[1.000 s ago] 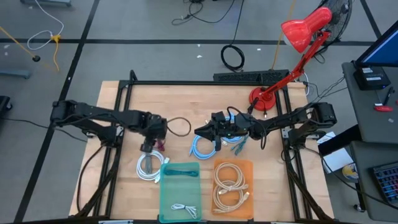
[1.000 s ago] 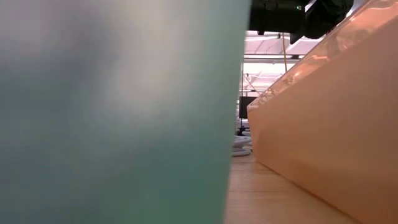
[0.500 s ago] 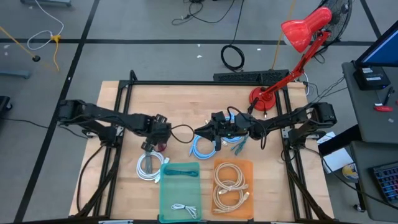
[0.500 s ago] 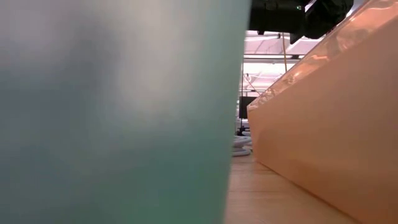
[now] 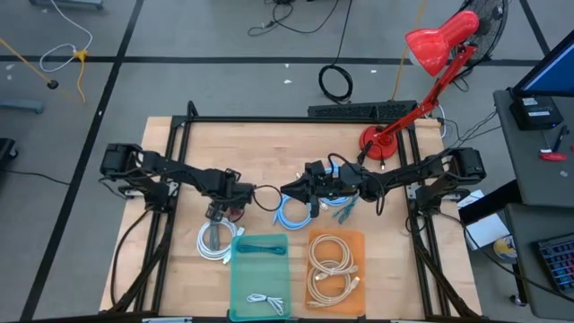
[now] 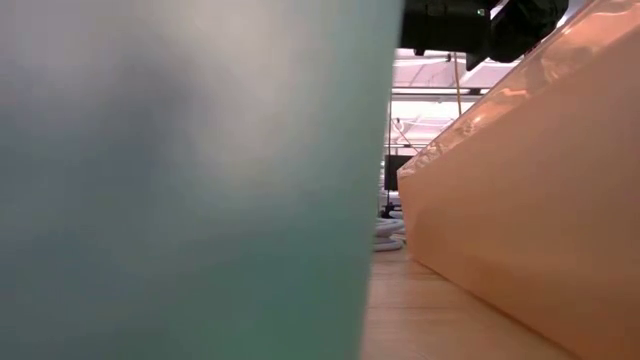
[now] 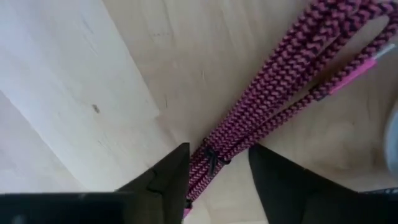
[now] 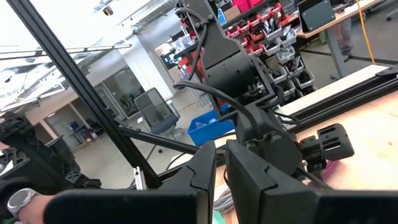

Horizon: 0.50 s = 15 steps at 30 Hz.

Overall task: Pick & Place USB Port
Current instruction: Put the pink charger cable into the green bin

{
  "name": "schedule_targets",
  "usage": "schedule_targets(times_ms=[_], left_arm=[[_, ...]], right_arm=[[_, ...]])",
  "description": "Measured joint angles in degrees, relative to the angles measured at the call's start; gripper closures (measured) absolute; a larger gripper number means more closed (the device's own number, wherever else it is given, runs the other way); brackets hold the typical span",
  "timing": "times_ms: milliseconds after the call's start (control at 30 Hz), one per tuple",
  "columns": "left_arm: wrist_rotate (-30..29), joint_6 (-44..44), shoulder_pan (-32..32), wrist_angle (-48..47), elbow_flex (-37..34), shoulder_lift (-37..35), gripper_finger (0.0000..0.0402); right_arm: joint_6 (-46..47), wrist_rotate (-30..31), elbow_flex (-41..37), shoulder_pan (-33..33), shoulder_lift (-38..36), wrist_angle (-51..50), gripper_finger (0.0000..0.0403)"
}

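Left end effector (image 7: 214,171), fingers apart, straddles pink braided cable (image 7: 273,93) on table (image 5: 269,144), behind green bin (image 5: 260,278). Right end effector (image 5: 291,190) shut, empty. Green bin: white cable (image 5: 267,302). Orange bin (image 5: 335,269): beige cables (image 5: 334,265).

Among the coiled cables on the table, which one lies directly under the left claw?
The pink-and-black braided cable: the left claw straddles it with fingers apart. The white coil and light-blue coil lie elsewhere.
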Motion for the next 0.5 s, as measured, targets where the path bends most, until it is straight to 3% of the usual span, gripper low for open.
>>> schedule_targets(times_ms=[200,367,500], left_arm=[[0.8,-9.5,0.3,-1.1,0.0,-0.5,0.0377],[-11.0,-24.7,0.6,-8.5,0.5,-3.2,0.0383],[-13.0,-31.2,0.1,-11.9,3.4,-9.5,0.0384]], right_arm=[[0.1,0.0,0.0,0.1,0.0,0.0,0.0376],[0.4,0.0,0.0,0.1,0.0,0.0,0.0376],[0.4,0.1,0.0,0.1,0.0,0.0,0.0376]])
